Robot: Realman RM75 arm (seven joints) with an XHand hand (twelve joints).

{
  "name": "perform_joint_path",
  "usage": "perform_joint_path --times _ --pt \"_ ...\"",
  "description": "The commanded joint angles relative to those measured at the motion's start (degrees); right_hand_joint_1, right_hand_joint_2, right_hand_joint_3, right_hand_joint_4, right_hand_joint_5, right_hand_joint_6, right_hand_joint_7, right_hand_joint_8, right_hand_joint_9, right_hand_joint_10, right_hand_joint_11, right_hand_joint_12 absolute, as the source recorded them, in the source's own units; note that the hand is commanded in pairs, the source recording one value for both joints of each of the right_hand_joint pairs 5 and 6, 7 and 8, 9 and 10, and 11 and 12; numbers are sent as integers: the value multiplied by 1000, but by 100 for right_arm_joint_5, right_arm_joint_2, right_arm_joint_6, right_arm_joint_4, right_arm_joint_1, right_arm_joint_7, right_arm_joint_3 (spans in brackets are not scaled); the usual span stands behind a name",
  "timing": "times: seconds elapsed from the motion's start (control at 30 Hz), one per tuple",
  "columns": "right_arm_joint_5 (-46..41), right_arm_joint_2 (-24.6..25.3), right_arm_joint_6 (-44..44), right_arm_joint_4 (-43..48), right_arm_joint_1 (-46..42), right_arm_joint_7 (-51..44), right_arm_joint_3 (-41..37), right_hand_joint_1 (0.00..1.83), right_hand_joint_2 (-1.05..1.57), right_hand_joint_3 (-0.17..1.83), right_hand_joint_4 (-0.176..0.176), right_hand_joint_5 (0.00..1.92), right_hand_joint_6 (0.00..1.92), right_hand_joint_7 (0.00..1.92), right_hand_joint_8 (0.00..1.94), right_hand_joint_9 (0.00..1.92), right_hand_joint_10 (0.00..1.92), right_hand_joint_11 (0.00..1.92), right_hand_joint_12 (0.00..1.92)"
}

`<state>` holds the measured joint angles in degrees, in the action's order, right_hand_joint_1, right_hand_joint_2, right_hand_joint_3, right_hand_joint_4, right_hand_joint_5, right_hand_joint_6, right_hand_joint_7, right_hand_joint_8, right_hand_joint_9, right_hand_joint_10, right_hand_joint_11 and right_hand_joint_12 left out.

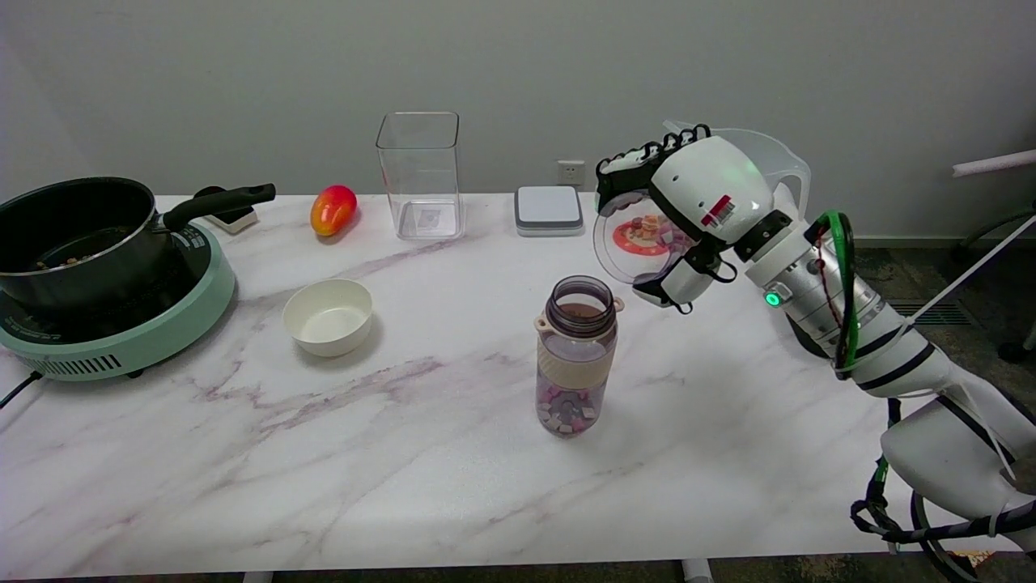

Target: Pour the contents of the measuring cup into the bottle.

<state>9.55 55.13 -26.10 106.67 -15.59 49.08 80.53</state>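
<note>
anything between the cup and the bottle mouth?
Nothing visible. The right hand holds the measuring cup tilted in the air, up and to the right of the bottle. The bottle's mouth is open, with no lid on it, and the gap between them is free. The white bowl sits well off to the left.

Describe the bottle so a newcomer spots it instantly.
On the white marble table, look near the middle, right of the white bowl. The bottle stands upright and open-topped, below the right hand. Unlike the empty clear container behind, it holds small pieces.
</note>
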Motion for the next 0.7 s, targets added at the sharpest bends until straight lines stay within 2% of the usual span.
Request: perform_joint_path --times 0.03,0.7 --pt "-31 19 -123 -17 -65 -467 -99 1605 559 1003 0 1451 1451 1435 1435 1329 1329 1150 1150" --pt "-79 -89 -219 7 182 -503 192 1607 538 1031 0 1421 1421 1428 1428 1325 1325 1144 1144"
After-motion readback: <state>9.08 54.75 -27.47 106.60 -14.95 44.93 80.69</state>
